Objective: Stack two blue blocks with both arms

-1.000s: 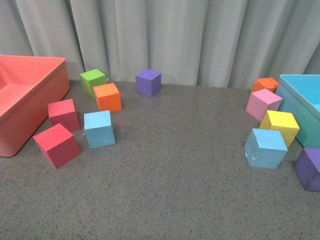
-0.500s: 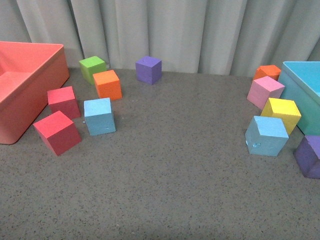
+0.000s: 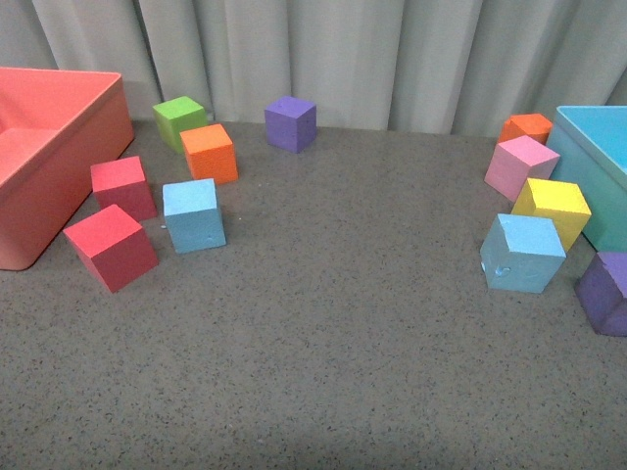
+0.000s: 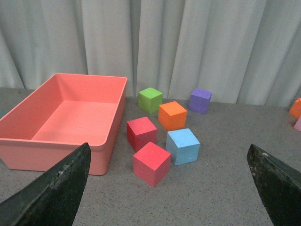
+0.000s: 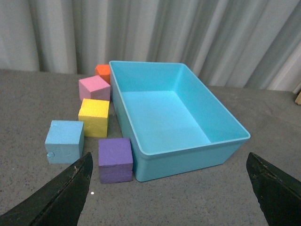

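Left blue block (image 3: 193, 214): sits flat on the grey tabletop (image 3: 343, 352) in the left cluster. It is near two red cubes (image 3: 110, 247) and in front of an orange cube (image 3: 209, 153), with narrow gaps around it.
Right blue block (image 3: 521, 253): sits on the tabletop well apart from the other, turned a little, just in front of a yellow cube (image 3: 552, 208). I cannot tell whether those two touch. A small nick sits low on its near face.
Left gripper (image 4: 168, 148): only two black fingertips (image 4: 61, 188) show, the rest cut off by the frame. They are spread wide with nothing between them, short of the left cluster.
Right gripper (image 5: 169, 155): again only two fingertips (image 5: 66, 193) show. They are spread wide and hold nothing.
Front view: shows neither gripper.
Coral bin (image 3: 59, 147): cut off at the left edge of the front view; slightly cut off at the left edge of the left wrist view too.
Turquoise bin (image 3: 588, 162): only a corner shows at the right edge of the front view; whole in the right wrist view.
Purple cube (image 3: 605, 292): clipped by the right edge of the front view; just beside the turquoise bin's wall.
Second orange cube (image 3: 527, 127): partly hidden behind a pink cube (image 3: 521, 166).
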Controlling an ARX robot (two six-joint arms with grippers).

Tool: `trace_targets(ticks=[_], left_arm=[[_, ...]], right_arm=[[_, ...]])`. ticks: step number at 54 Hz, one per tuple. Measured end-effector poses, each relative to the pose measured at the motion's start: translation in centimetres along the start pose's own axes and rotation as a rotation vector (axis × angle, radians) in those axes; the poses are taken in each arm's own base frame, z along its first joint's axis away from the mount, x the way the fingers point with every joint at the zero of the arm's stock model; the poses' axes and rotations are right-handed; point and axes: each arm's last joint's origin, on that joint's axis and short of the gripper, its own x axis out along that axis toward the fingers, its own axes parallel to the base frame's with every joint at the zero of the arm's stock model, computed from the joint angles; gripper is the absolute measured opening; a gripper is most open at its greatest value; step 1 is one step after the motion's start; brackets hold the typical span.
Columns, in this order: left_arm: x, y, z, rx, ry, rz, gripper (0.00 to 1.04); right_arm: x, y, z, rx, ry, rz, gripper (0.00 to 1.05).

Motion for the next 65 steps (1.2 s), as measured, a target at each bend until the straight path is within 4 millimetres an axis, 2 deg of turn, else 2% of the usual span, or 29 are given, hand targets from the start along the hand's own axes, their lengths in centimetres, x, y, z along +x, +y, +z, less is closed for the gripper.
trace_targets(ticks=[8, 10, 14, 21, 29, 39, 51, 65], left_arm=[[0.0, 0.0, 0.0, 0.0, 0.0, 0.0, 0.98], [0.0, 0.0, 0.0, 0.0, 0.0, 0.0, 0.98], [0.0, 0.0, 0.0, 0.0, 0.0, 0.0, 0.98], [0.0, 0.0, 0.0, 0.0, 0.0, 0.0, 0.98], [0.0, 0.0, 0.0, 0.0, 0.0, 0.0, 0.98], [0.0, 0.0, 0.0, 0.0, 0.0, 0.0, 0.98], [0.0, 0.0, 0.0, 0.0, 0.0, 0.0, 0.98], [0.0, 0.0, 0.0, 0.0, 0.0, 0.0, 0.98]], right_arm=[[3.9, 1.5, 2.2, 0.044, 0.09, 0.114, 0.95], [5.6, 2.3, 2.5, 0.065, 0.159, 0.162, 0.95], [9.6, 4.1, 2.4, 0.08, 0.337, 0.23, 0.95], [13.7, 5.8, 2.4, 0.089, 0.491, 0.261, 0.95], [17.9, 7.2, 2.3, 0.102, 0.633, 0.265, 0.95], [22.1, 8.8, 2.2, 0.129, 0.759, 0.281, 0.95], [25.3, 10.1, 1.1, 0.14, 0.855, 0.252, 0.95], [26.7, 11.2, -0.7, 0.101, 0.928, 0.236, 0.95]])
